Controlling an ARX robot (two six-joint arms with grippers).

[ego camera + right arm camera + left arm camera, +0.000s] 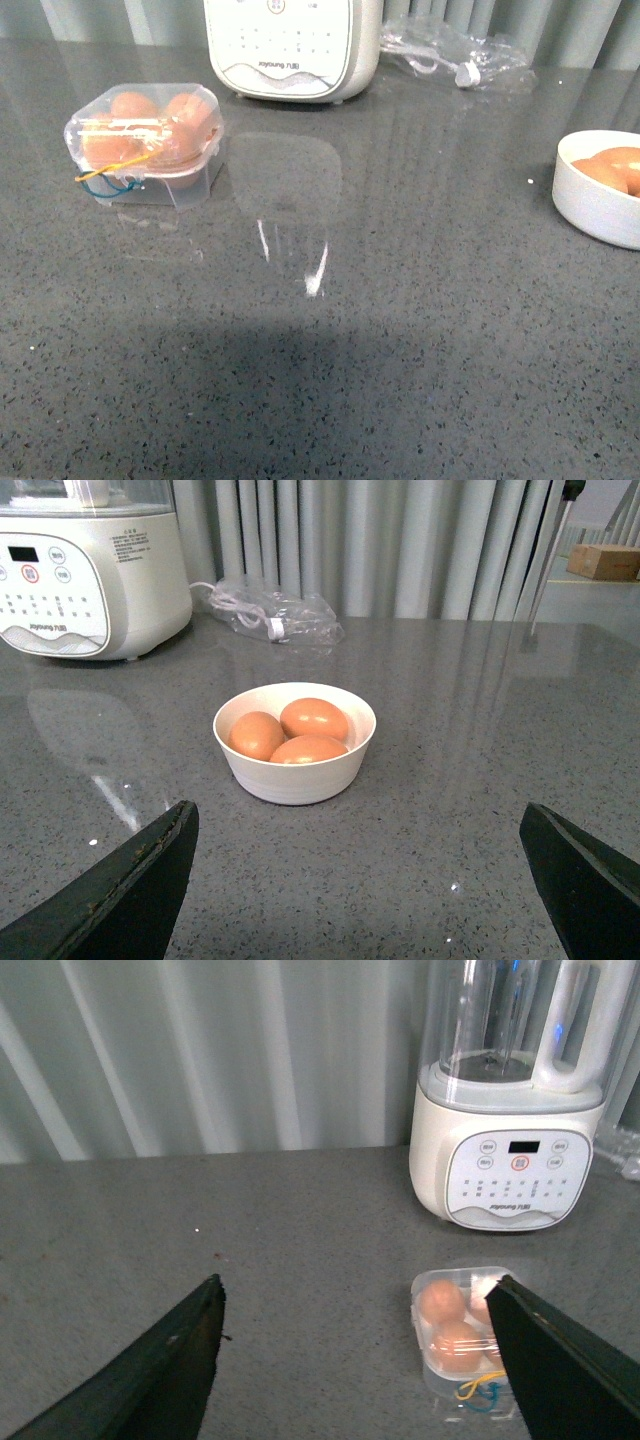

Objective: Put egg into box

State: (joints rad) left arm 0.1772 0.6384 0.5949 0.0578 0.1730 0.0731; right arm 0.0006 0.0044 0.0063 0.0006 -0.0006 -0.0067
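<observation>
The box (145, 140), a small clear case with yellow and blue bands, stands on the grey counter at the left with its lid down over several orange-brown eggs. In the left wrist view the box (458, 1335) lies beyond my open left gripper (357, 1282), partly behind one finger. Three eggs, like the egg (314, 718), rest in a white bowl (295, 780) ahead of my open right gripper (357, 808), which holds nothing. In the front view the bowl (595, 210) sits at the right edge. Neither arm shows there.
A white Joyoung blender (290, 45) stands at the back of the counter, with a clear plastic bag (450, 55) holding a cable to its right. Grey curtain folds close off the far side. Bare grey counter lies between box and bowl.
</observation>
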